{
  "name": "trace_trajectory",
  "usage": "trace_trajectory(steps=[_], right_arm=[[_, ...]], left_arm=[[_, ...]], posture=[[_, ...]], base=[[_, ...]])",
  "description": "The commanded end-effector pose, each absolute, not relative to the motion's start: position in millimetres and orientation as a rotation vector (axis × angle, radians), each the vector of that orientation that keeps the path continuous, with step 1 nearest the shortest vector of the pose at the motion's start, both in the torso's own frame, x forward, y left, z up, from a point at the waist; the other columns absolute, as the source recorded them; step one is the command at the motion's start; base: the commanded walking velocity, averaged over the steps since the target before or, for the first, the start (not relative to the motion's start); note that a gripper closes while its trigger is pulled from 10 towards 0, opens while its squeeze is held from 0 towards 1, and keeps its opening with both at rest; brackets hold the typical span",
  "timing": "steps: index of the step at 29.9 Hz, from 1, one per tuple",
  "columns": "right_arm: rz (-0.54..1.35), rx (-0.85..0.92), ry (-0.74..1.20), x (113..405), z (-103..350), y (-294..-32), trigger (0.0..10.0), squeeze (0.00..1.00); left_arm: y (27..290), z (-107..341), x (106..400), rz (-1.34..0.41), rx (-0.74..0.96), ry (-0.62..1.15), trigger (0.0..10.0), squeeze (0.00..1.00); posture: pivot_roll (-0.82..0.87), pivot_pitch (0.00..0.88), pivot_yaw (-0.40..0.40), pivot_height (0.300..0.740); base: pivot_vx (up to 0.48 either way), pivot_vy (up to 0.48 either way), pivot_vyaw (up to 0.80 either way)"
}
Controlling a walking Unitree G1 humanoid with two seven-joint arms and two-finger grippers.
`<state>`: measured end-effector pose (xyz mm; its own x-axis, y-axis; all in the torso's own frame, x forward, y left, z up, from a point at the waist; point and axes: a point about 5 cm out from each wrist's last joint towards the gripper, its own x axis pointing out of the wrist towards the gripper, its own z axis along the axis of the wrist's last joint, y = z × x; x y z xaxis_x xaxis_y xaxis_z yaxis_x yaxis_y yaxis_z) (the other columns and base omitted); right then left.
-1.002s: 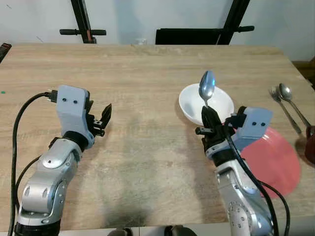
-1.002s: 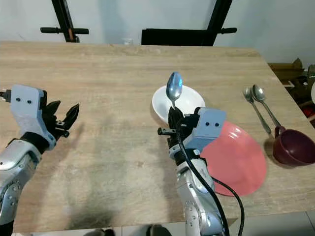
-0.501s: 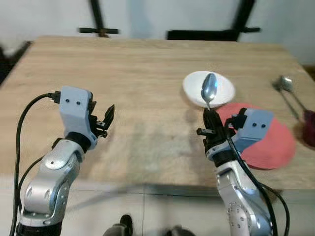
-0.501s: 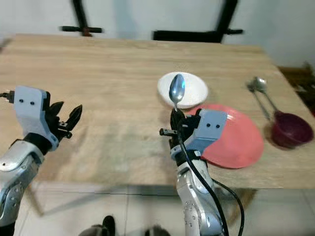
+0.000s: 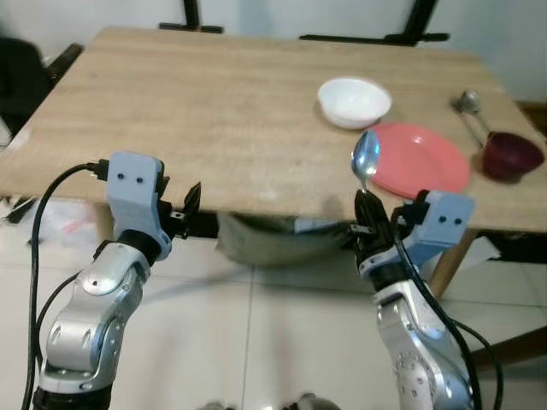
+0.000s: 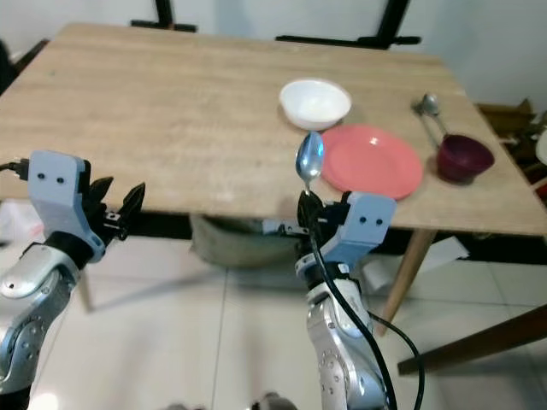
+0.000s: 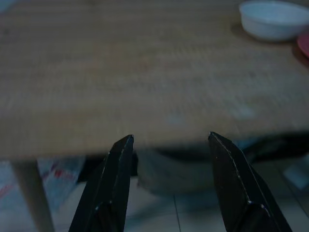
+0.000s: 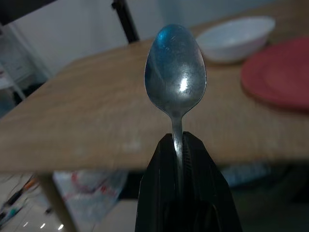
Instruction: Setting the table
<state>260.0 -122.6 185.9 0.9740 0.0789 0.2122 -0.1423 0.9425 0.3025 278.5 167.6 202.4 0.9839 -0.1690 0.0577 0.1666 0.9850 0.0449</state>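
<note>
My right gripper [image 5: 367, 205] is shut on a metal spoon [image 5: 365, 161], held upright with its bowl on top; the spoon [image 8: 175, 70] sticks up from the closed fingers in the right wrist view. It hangs in front of the wooden table's near edge [image 5: 256, 184]. On the table stand a white bowl [image 5: 355, 101], a pink plate [image 5: 419, 159] beside it, a dark red cup [image 5: 511, 155] and a spoon and fork [image 5: 467, 104] at the far right. My left gripper [image 5: 190, 201] is open, level with the near edge, holding nothing.
A bag-like bundle [image 5: 282, 243] lies under the table on the tiled floor [image 5: 256, 342]. A table leg [image 5: 449, 260] stands just right of my right arm. Black chair frames [image 5: 376, 34] are behind the table.
The camera has backed away from the table, so the table shows smaller and farther and the floor has come into view. Both grippers keep their pose; the spoon stays gripped.
</note>
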Motion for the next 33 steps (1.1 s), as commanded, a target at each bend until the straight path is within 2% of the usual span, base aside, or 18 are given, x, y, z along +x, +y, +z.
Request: trace_trajectory(steps=[1, 28, 33], right_arm=[[0.097, 0.350, -0.192, 258.8, 183.6, -122.8, 10.0, 0.00], [0.093, 0.340, -0.183, 258.5, 181.7, -124.1, 10.0, 0.00], [0.096, 0.339, -0.182, 259.1, 181.2, -123.3, 10.0, 0.00]], left_arm=[[165.7, 199.4, 277.5, -0.175, 0.042, -0.052, 10.0, 0.00], [162.9, 197.8, 279.7, -0.178, 0.033, -0.049, 10.0, 0.00], [163.0, 198.1, 280.8, -0.176, 0.030, -0.051, 10.0, 0.00]], posture=[[-0.05, 0.058, 0.056, 0.740], [-0.06, 0.060, 0.053, 0.740], [-0.06, 0.056, 0.055, 0.740]], base=[[-0.454, 0.000, 0.00], [-0.443, 0.000, 0.00], [0.000, 0.000, 0.00]])
